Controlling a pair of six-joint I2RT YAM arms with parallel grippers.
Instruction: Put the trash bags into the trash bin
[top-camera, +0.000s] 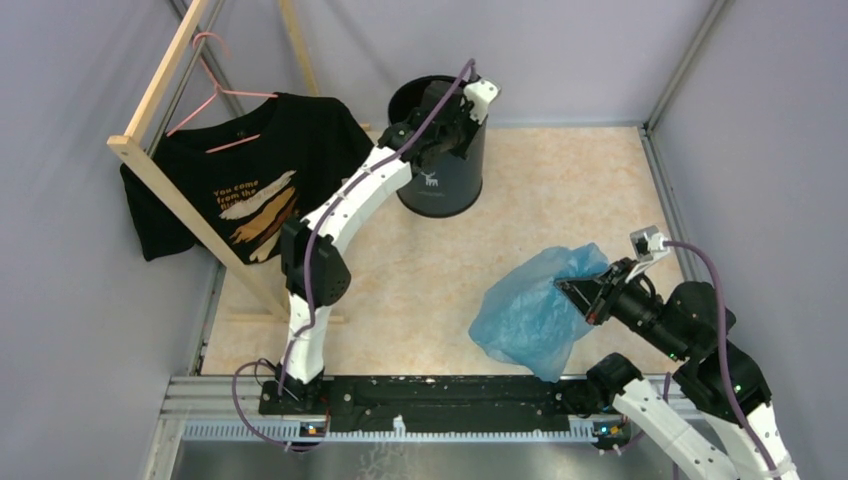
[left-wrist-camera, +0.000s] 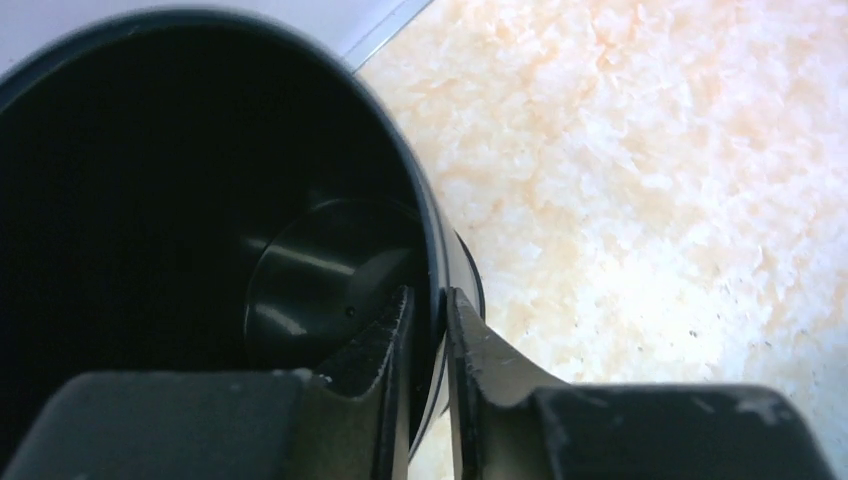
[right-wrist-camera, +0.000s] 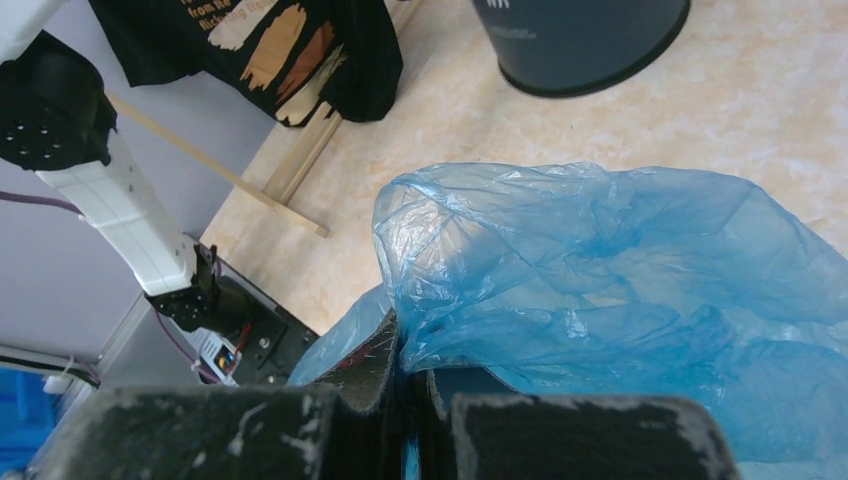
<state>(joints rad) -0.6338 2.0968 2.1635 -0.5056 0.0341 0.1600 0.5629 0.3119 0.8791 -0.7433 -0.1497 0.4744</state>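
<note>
**Desk:** Edges and free room?

**Photographer:** Grey walls (top-camera: 90, 300) close the table (top-camera: 420, 290) on three sides. The trash bin (top-camera: 440, 185) stands upright near the far wall. A wooden rack (top-camera: 160, 85) lines the left edge. The widest bare stretch of tabletop lies mid-table, between the bin and the blue bag (top-camera: 530, 310).

**Desk:** The count?

**Photographer:** One bin, one bag, one black T-shirt (top-camera: 250, 170) on one pink hanger (top-camera: 215, 95), two arms.

**Desk:** And the fingers?

**Photographer:** The left gripper (left-wrist-camera: 428, 300) straddles the bin's rim, one finger inside and one outside. The fingers (left-wrist-camera: 470, 340) are drawn narrow and are closing on the wall. The right gripper (top-camera: 565, 288) is clenched on a fold of the bag, which billows out ahead of it at the near right of the table. The bag is well apart from the bin. Whether its lower edge touches the tabletop cannot be told.
</note>
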